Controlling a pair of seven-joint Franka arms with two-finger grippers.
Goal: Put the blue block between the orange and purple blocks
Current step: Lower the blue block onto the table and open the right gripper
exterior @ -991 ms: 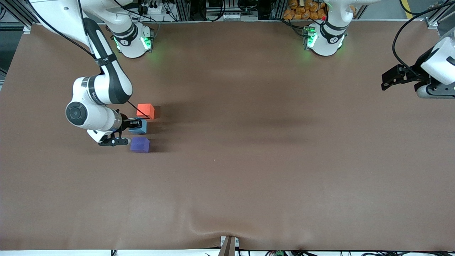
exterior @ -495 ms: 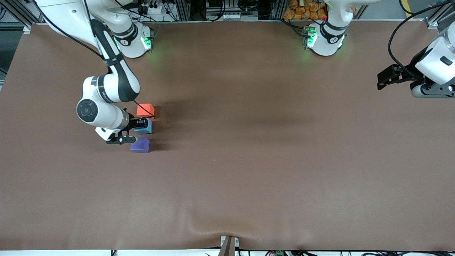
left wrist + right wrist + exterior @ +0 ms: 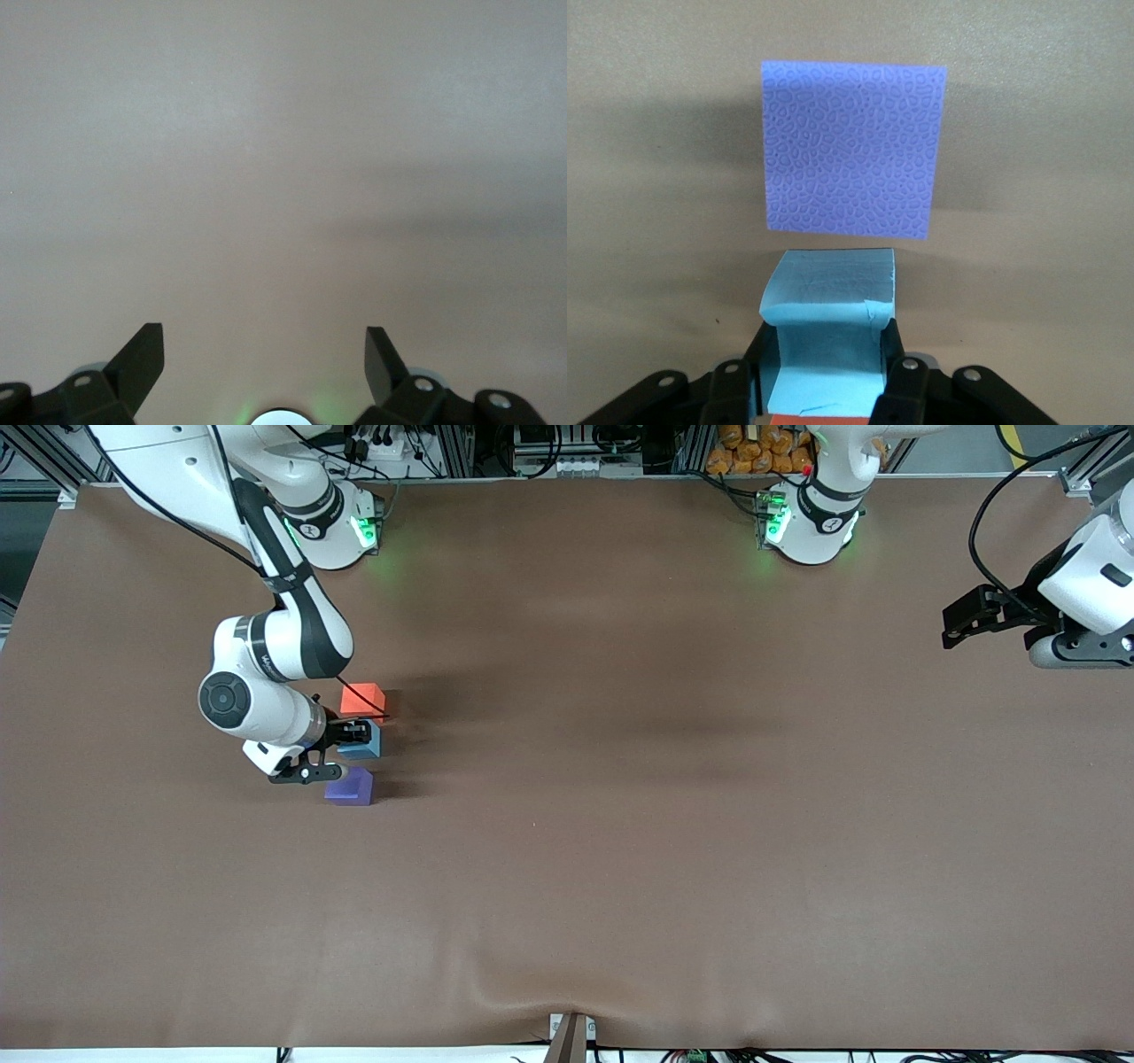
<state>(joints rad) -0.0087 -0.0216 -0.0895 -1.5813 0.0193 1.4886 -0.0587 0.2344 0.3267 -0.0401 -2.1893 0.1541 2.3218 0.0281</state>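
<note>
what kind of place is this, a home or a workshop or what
Most likely a robotics lab: two arms bolted along a brown-covered table, an aluminium frame and cabling at its edge, and only foam cubes, the blue block held in the right gripper.

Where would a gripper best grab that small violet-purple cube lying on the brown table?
Judging by its pose, come straight down on the violet-purple matte cube and pinch the two flat sides facing the table's ends. The side toward the light sky-blue cube, held in the right gripper, looks crowded. The top is flat and level, so opposite faces should grip evenly.
</note>
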